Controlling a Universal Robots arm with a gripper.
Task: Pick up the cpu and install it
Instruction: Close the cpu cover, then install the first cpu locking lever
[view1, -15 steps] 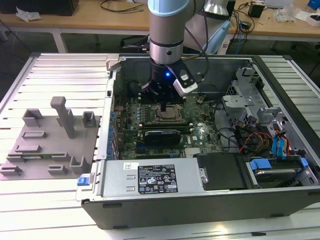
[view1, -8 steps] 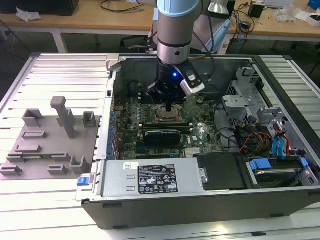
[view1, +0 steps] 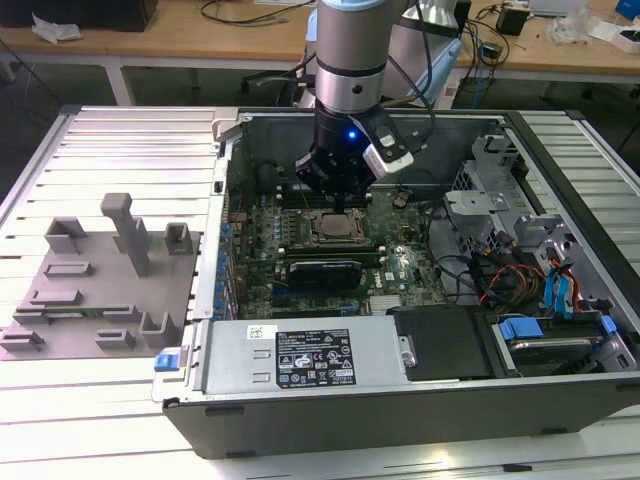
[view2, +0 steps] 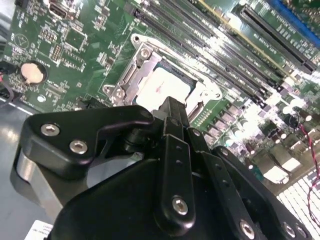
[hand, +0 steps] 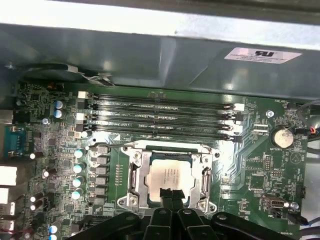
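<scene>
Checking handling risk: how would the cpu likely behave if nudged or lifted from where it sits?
The cpu looks like a thin rigid plate, so probably stiff and light. Its smooth metal top may be slippery. Lying flat inside the socket frame, it should resist sideways pushes and cannot roll.

I'm seeing an electronics lab. An opened computer case (view1: 400, 425) sits on a slatted metal table (view1: 120, 140); cable-strewn workbenches (view1: 150, 40) stand behind.

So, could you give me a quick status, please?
Black gripper shut, over pale silver square cpu. Cpu lying inside metal socket frame. Nothing blocking.
</scene>
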